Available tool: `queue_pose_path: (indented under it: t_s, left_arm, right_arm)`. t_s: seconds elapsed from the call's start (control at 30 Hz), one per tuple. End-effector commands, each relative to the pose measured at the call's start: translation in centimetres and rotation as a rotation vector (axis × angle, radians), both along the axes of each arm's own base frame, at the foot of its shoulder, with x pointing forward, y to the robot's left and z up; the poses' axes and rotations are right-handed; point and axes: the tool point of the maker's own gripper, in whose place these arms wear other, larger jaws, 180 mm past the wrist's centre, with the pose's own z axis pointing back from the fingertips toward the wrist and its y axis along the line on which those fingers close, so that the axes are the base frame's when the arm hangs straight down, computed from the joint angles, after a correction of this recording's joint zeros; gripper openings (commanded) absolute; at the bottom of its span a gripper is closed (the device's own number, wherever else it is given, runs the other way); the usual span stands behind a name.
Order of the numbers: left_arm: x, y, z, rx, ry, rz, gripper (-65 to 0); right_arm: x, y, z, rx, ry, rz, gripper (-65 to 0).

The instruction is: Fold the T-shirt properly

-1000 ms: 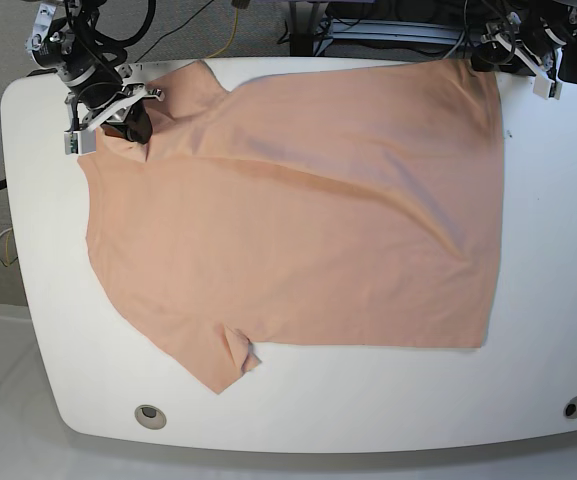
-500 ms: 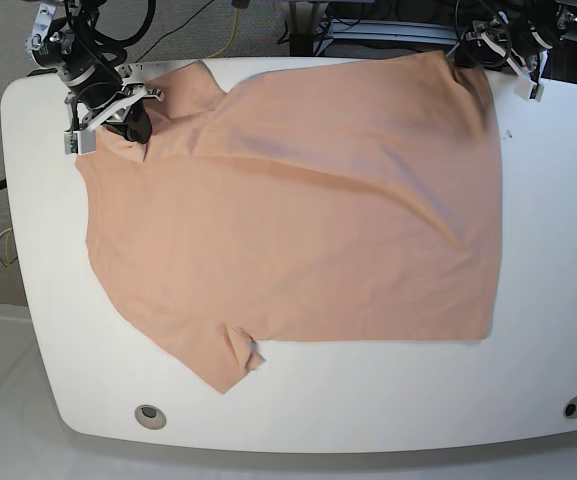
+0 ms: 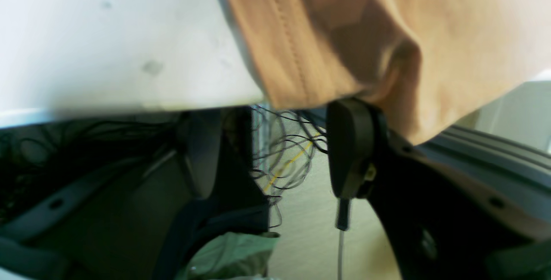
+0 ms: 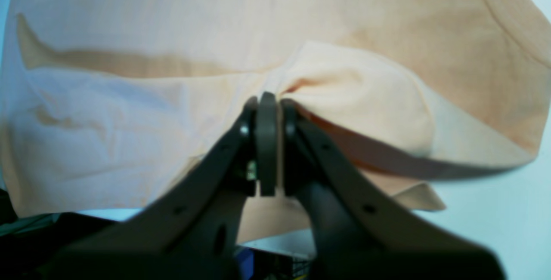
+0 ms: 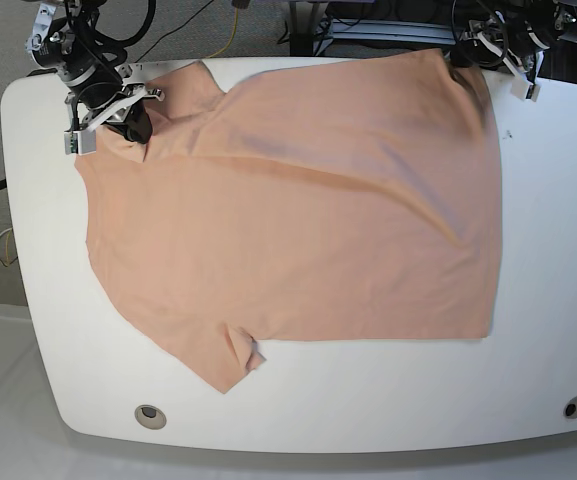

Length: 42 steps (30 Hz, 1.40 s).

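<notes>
the left gripper (image 5: 468, 55) has slid along the shirt (image 5: 298, 210) hem at the table (image 5: 548, 250) far edge, fingers wide, cloth draped over one, nothing pinched. right gripper (image 4: 267, 112) stays clamped on the shoulder. shirt lies flat, unfolded.

The left gripper (image 3: 275, 151) is blurred in its wrist view (near finger (image 3: 200, 151) smeared), its lower parts cut off by the frame.

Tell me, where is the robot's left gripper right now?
In the base view the left gripper sits at the table's far right edge, open, by the T-shirt's corner hanging over that edge.
</notes>
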Motion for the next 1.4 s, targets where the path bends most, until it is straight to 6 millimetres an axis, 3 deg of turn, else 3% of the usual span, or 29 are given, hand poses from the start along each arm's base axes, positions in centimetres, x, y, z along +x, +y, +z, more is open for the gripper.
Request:
queue_pose_path:
  t_s: [0.0,0.37,0.8,1.37]
  left_arm:
    - [3.7,-0.3,3.1,-0.032,-0.178,0.015,-28.8]
    - [3.9,0.5,6.3,0.044,-0.263,0.029,-28.8]
    - [4.1,0.6,6.2,0.045,-0.265,0.035,-28.8]
    - [4.0,1.7,4.7,0.084,-0.218,0.045,-28.8]
  right_arm:
    - [0.4,-0.2,1.0,-0.010,-0.036,0.005,-64.5]
    - [0.4,-0.2,1.0,-0.010,-0.036,0.005,-64.5]
    - [0.4,-0.2,1.0,-0.010,-0.036,0.005,-64.5]
    - [0.4,-0.3,1.0,-0.011,-0.036,0.006,-64.5]
